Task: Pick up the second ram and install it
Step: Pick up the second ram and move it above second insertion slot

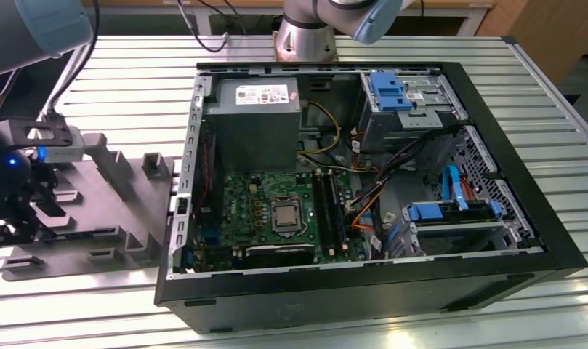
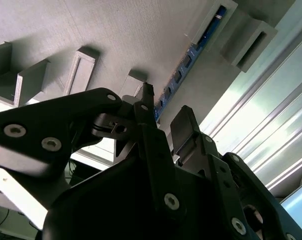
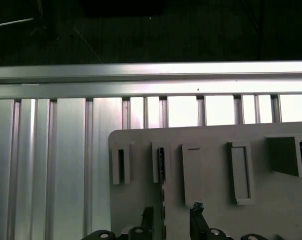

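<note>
Slatted aluminium table [image 1: 129,80] carries a grey fixture plate [image 1: 85,190] at the exterior view's left and an open computer case [image 1: 555,254] to its right. Over the plate the gripper [image 3: 172,222] is part open, holding nothing — the second ram [image 3: 161,162] stands on edge in its holder, in line with the gap. I judge it light, stiff and fragile — best pinched on its flat faces, mid-length.
</note>
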Controlling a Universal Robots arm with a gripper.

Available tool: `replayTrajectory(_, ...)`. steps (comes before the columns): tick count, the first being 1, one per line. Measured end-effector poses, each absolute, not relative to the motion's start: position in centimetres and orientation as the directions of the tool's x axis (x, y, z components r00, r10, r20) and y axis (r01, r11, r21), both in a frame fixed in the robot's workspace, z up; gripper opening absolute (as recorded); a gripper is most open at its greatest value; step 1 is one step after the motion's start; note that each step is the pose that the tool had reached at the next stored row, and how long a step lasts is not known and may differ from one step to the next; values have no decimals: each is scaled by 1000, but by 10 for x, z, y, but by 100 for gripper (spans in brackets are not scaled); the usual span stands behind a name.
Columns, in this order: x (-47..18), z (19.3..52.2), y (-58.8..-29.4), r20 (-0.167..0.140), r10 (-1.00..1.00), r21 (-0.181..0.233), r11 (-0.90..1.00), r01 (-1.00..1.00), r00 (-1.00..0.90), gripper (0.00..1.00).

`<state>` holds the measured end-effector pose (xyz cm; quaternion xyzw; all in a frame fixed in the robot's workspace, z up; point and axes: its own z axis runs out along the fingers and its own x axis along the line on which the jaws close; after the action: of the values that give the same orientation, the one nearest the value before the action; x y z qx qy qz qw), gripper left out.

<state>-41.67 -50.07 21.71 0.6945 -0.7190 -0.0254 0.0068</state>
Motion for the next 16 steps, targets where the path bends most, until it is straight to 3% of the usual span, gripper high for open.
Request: replayTrajectory(16,-417,208,-503,-25,-1000,46,0,-999,-1,42)
